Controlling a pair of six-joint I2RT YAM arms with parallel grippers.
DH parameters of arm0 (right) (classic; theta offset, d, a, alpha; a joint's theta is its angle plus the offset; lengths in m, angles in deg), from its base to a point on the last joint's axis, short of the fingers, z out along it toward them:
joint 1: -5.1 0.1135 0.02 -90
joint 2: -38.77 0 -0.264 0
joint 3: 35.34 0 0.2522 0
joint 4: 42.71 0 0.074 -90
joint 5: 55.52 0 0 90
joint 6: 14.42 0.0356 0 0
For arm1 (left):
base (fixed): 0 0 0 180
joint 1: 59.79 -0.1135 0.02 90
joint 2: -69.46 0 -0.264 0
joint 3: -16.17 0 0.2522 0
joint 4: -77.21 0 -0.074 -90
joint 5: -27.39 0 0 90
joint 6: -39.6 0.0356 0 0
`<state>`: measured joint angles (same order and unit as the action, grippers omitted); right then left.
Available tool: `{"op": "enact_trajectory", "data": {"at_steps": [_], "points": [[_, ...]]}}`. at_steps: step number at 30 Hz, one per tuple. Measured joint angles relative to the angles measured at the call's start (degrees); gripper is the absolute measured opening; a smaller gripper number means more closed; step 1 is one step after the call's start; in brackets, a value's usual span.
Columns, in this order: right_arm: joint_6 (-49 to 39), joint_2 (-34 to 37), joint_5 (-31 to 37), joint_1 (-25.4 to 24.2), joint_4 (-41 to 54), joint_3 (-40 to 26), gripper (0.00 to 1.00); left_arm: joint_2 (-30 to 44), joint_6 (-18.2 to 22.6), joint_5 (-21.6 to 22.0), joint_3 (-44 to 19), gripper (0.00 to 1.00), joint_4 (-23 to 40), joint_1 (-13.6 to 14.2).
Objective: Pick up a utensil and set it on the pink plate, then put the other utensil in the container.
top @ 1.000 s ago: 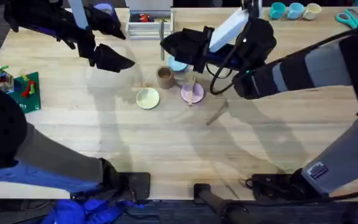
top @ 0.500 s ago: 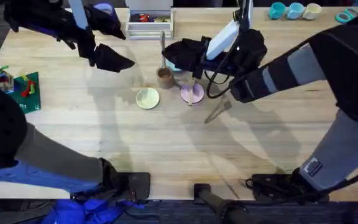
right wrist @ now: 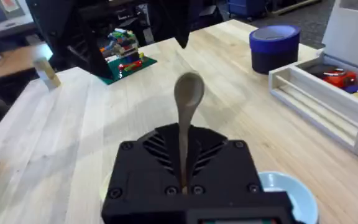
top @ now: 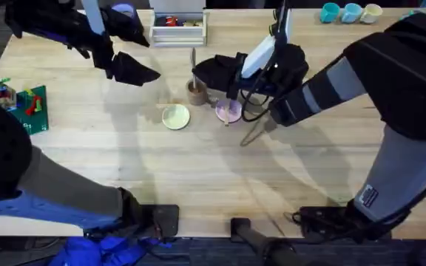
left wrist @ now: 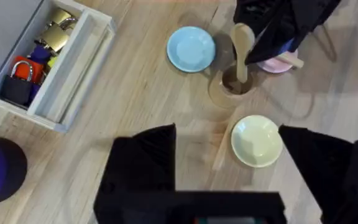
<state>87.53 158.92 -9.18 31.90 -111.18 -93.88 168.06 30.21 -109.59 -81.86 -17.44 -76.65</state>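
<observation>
The pale wooden spoon [right wrist: 188, 93] stands upright, bowl up, with my right gripper [right wrist: 184, 183] shut on its handle. Seen from the left wrist, the spoon [left wrist: 242, 50] has its lower end down in the mouth of the tan cup [left wrist: 232, 88], the container. In the overhead view my right gripper [top: 204, 74] hovers over the cup [top: 196, 93]. The wooden fork [top: 228, 112] lies across the pink plate [top: 233, 113]. My left gripper [top: 135, 70] is open, empty, raised well to the cup's left, fingers [left wrist: 145, 158] wide.
A pale yellow plate [top: 175, 117] lies in front of the cup and a light blue plate [left wrist: 191, 48] just behind it. A white bin [top: 178, 28] with padlocks and a dark blue tub [right wrist: 274, 48] stand at the back. A green brick board [top: 29, 107] is far left.
My right arm has lowered the spoon over the cup. The left arm has not moved.
</observation>
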Motion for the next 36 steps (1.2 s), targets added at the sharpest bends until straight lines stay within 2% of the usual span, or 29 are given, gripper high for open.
{"op": "enact_trajectory", "data": {"at_steps": [15, 36], "points": [[-0.7, 0.0, 0.2, 0.1, 3.9, 0.0, 0.035, 0.0, 0.0, 0.0, 0.0, 0.993, 0.0, 0.0], [-4.8, 0.0, 0.4, 0.6, 4.8, 1.9, 0.035, 0.0, 0.0, 0.0, 0.0, 0.994, 0.0, 0.0]]}}
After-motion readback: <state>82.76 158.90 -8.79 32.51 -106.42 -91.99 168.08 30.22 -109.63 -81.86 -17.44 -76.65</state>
